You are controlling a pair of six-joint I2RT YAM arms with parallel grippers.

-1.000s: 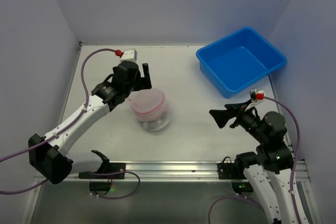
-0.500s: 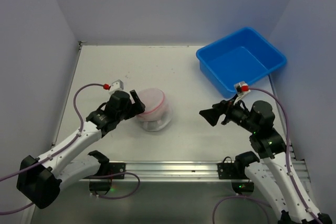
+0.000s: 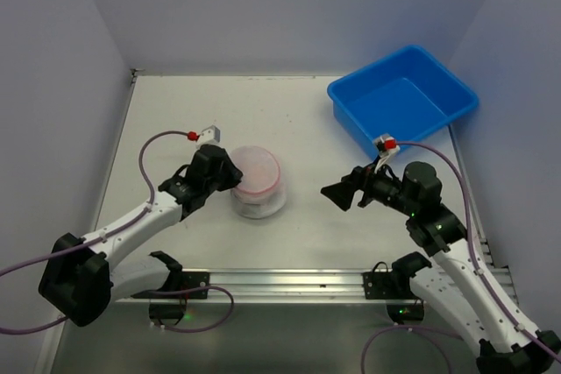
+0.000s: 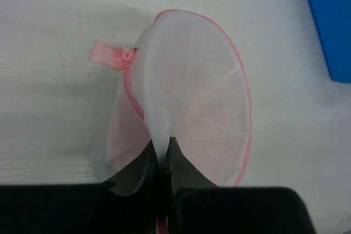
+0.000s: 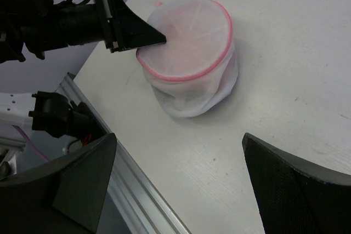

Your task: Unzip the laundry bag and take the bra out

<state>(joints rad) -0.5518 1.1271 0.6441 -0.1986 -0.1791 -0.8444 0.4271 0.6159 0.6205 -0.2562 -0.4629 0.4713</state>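
Note:
The laundry bag [image 3: 257, 183] is a small round white mesh pouch with pink trim, standing on the table left of centre. Its disc lid [image 4: 192, 97] carries a pink loop tab [image 4: 109, 56] at the far left edge. My left gripper [image 3: 235, 174] reaches in from the left and is shut on the near edge of the lid's mesh [image 4: 163, 145], which is pinched into a fold between the jaws. The same grip shows in the right wrist view [image 5: 159, 39]. My right gripper [image 3: 336, 196] hangs open to the right of the bag [image 5: 189, 53], apart from it. The bra is hidden.
A blue tub [image 3: 456, 116] stands at the back right, and its corner [image 4: 329, 20] shows in the left wrist view. A metal rail [image 3: 280, 279] runs along the table's near edge. Grey walls close in the left, back and right sides.
My left arm has swung from behind the bag round to its left edge, and its jaws have closed on the lid's mesh. My right arm has moved left toward the bag, still open.

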